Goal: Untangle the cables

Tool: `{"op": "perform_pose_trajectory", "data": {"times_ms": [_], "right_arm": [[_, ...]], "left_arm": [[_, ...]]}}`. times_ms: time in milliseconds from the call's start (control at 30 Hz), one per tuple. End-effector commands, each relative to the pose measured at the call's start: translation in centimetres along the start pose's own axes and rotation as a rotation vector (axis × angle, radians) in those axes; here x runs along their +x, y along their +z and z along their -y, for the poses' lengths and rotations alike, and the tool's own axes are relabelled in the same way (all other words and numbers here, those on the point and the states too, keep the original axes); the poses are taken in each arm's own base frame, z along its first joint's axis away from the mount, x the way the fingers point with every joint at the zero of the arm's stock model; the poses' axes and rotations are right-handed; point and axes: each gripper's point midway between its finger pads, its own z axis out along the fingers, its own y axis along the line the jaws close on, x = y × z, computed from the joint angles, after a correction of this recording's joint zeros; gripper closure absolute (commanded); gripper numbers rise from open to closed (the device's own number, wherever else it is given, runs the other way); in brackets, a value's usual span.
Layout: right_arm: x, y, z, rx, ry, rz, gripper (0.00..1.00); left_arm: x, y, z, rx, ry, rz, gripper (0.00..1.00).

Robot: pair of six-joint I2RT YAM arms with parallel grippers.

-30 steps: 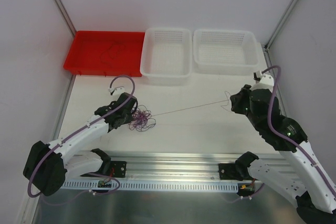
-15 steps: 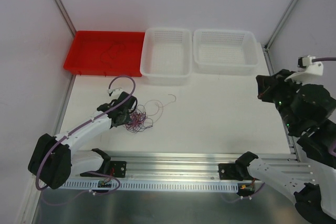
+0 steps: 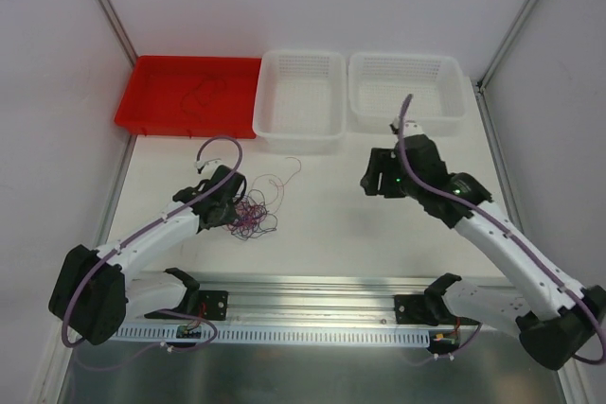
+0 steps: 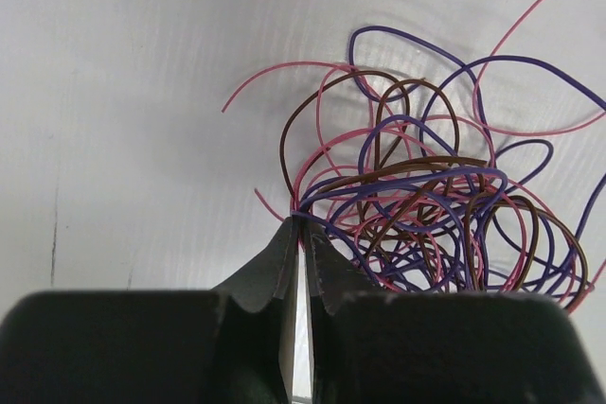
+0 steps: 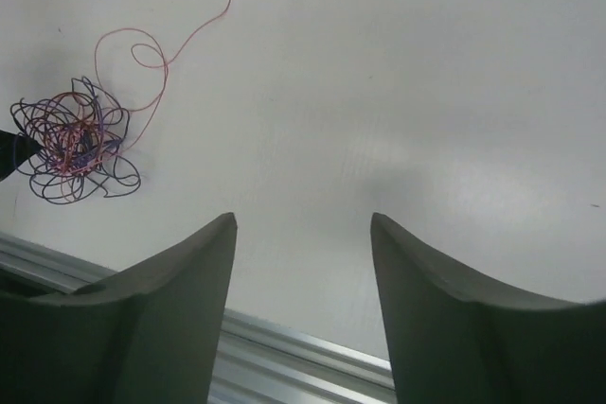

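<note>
The cables lie as one tangle of thin pink, purple and brown wires on the white table, left of centre. My left gripper is shut on wires at the tangle's left edge. In the left wrist view its tips pinch purple and pink strands of the cables. One loose pink strand curls away to the upper right. My right gripper hovers open over the table's middle, holding nothing. The right wrist view shows that gripper wide apart, with the cables far off at the left.
A red tray at the back left holds a dark wire. Two white baskets stand beside it along the back. An aluminium rail runs along the near edge.
My right gripper pulled a strand taut and swung out right, then opened on its way back over the table's middle. The strand sprang back beside the tangle. My left gripper stayed shut.
</note>
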Motion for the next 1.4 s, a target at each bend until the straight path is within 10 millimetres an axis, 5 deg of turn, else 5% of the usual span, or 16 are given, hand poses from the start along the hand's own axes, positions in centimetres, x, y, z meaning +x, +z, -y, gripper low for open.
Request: {"op": "perform_pose_trajectory", "data": {"times_ms": [0,300,367,433,700,900,1100,1233,1367], "right_arm": [[0.0,3.6,-4.8,-0.186,0.080,0.007,0.34],[3.5,13.6,-10.9,-0.249,0.275,-0.084,0.25],[5.7,16.0,-11.7,-0.220,0.277,-0.149,0.25],[5.7,17.3,-13.1,-0.236,0.308,-0.154,0.26],[10.8,22.0,-16.2,-0.259,0.362,-0.293,0.27],[13.0,22.9,-17.8,-0.292,0.377,-0.349,0.35],[14.1,23.0,-17.2,-0.277,0.366,-0.366,0.69],[13.0,21.6,-16.8,-0.285,0.339,-0.329,0.98],[10.3,19.0,-14.7,-0.235,0.276,-0.259,0.99]], "left_arm": [[-0.3,-0.8,0.5,0.048,-0.015,-0.001,0.97],[-0.1,-1.2,1.5,0.105,-0.027,-0.020,0.97],[0.0,-1.1,1.7,0.114,-0.026,-0.028,0.97],[0.1,-1.1,1.8,0.121,-0.026,-0.029,0.97],[0.4,-1.0,2.3,0.149,-0.029,-0.037,0.97],[0.6,-0.9,2.5,0.158,-0.032,-0.040,0.97],[0.6,-0.8,2.6,0.162,-0.048,-0.039,0.98],[0.8,-0.7,2.4,0.157,-0.070,-0.035,0.98],[0.8,-0.9,2.2,0.162,-0.096,-0.021,0.98]]}}
